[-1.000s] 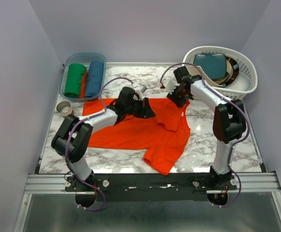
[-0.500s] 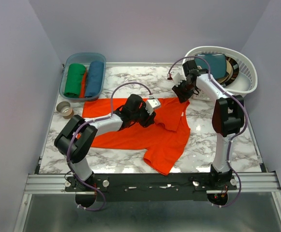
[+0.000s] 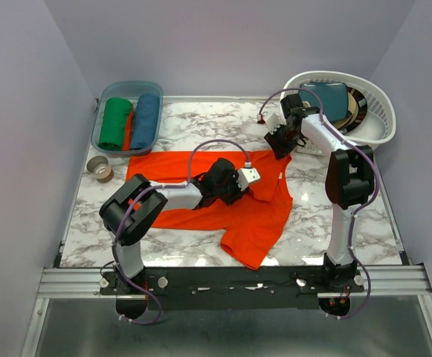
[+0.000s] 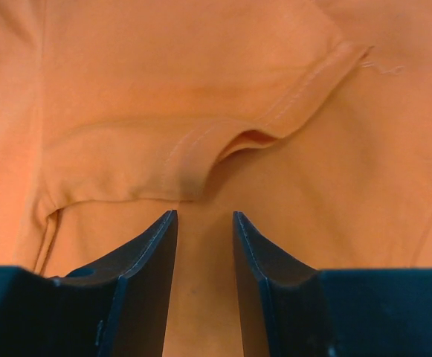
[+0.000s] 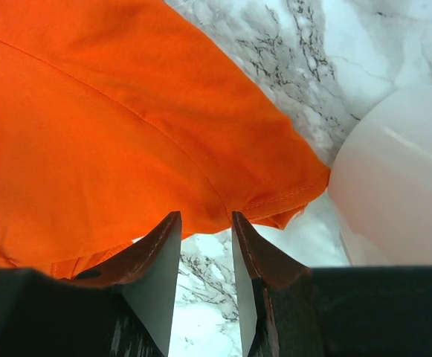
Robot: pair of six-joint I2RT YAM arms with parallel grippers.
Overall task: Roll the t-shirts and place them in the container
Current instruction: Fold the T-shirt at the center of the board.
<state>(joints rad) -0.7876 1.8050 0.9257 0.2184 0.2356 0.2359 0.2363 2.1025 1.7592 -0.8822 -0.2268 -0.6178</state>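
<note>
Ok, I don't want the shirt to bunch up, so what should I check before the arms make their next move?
1. Orange t-shirt lying flat: not ok, a sleeve is folded over near the middle.
2. Left tool lined up on that sleeve hem: ok, the fold sits just ahead.
3. Left tool empty: ok, jaws parted, nothing between.
4. Right tool at the shirt's edge: ok, hem at its tips.
5. Right tool gripping fabric: no, jaws parted.
6. White basket clear of the shirt corner: cannot tell, very close.
</note>
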